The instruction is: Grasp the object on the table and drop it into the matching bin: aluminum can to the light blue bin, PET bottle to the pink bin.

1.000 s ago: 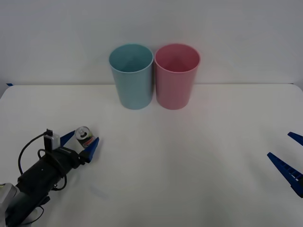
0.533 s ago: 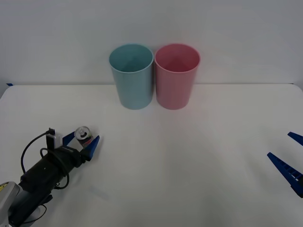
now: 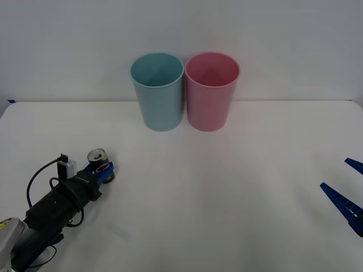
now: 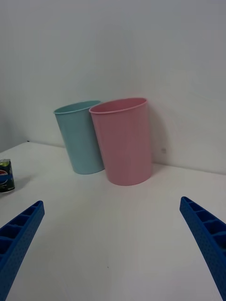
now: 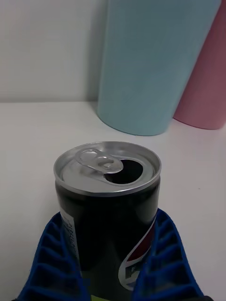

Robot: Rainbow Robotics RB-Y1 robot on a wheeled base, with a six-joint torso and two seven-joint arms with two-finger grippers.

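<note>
The aluminum can (image 3: 98, 158) is small and dark with a silver top, and it stands on the white table (image 3: 227, 187) at the front left. My left gripper (image 3: 101, 172) is shut on the can (image 5: 109, 207), its blue fingers (image 5: 56, 263) pressed against both sides. The can (image 4: 5, 175) also appears small and far off in the right wrist view. At the back centre the light blue bin (image 3: 157, 90) and the pink bin (image 3: 212, 90) stand side by side. My right gripper (image 3: 347, 195) is open at the table's right edge, far from the can.
Both bins (image 4: 80, 136) (image 4: 123, 140) stand close to the white back wall, nearly touching each other. Bare tabletop stretches between the can and the bins. A black cable loops beside the left arm (image 3: 48, 209).
The left gripper's fingers, open around the can before, have closed onto it. The can has shifted slightly. The right arm has not moved.
</note>
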